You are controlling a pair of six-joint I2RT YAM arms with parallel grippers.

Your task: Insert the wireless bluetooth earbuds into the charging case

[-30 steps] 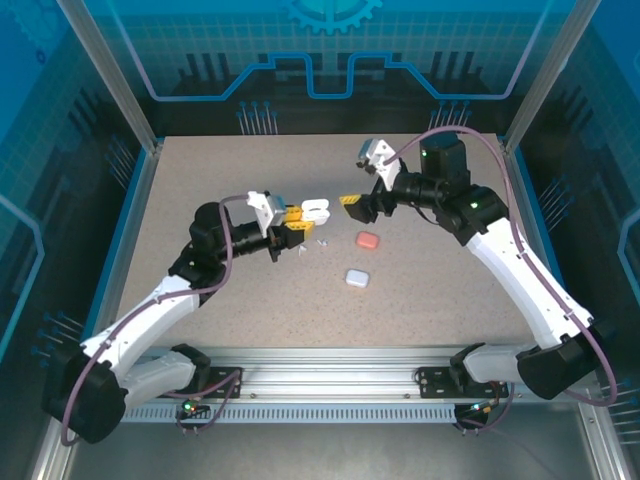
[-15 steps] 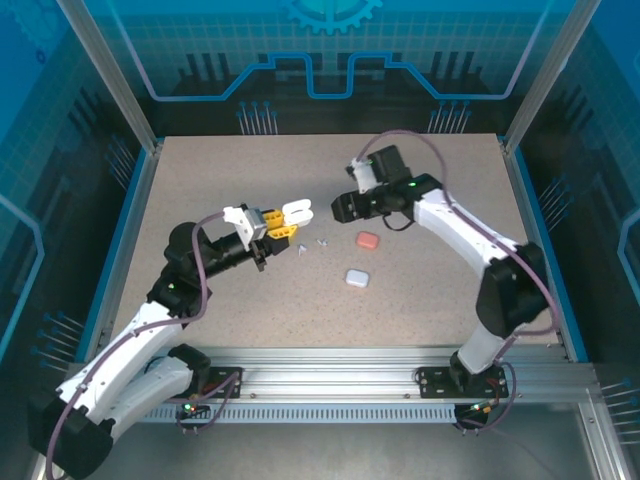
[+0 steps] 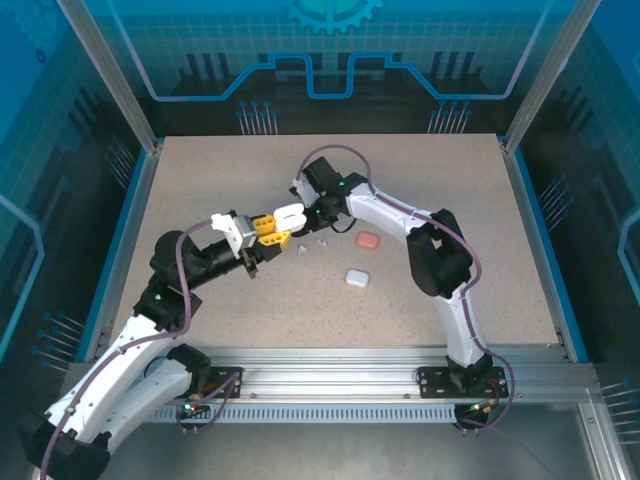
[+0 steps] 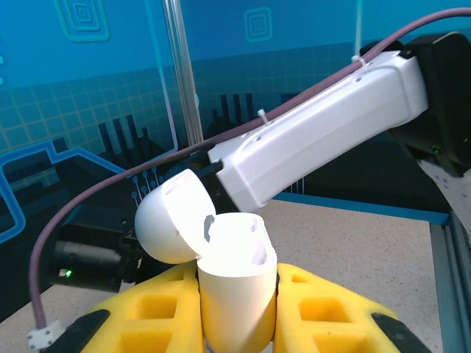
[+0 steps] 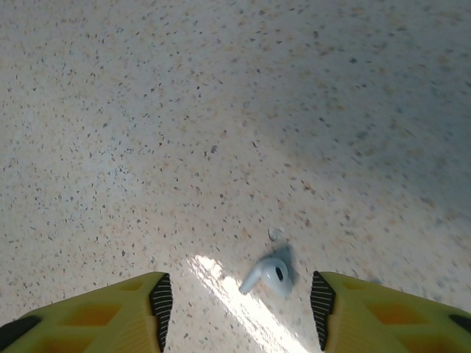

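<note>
Mostly, the right jaws are hard to make out from above, lost in the dark wrist beside the open charging case point(image 3: 288, 215) near the middle of the frame. Their own camera shows the yellow fingers point(image 5: 110, 312) cut off at the bottom edge, standing apart and touching nothing. Between their black pads point(image 5: 160, 300), low in that frame, one white earbud point(image 5: 268, 274) lies on the speckled bench point(image 5: 221, 110). Its long axis slants, stem toward the lower left, rounded head toward the right. A speck just above it is too faint to identify. The left jaws are closed on the charging case, which stands upright with its lid point(image 4: 171, 217) hinged back to the left; whether its wells hold anything I cannot tell. The right arm's white link point(image 4: 316, 140) crosses behind it. From above, tiny earbuds point(image 3: 320, 242) lie just lower right of the case, too small to count, with a pink case point(image 3: 368, 241) and a pale case point(image 3: 357, 278) further right.
</note>
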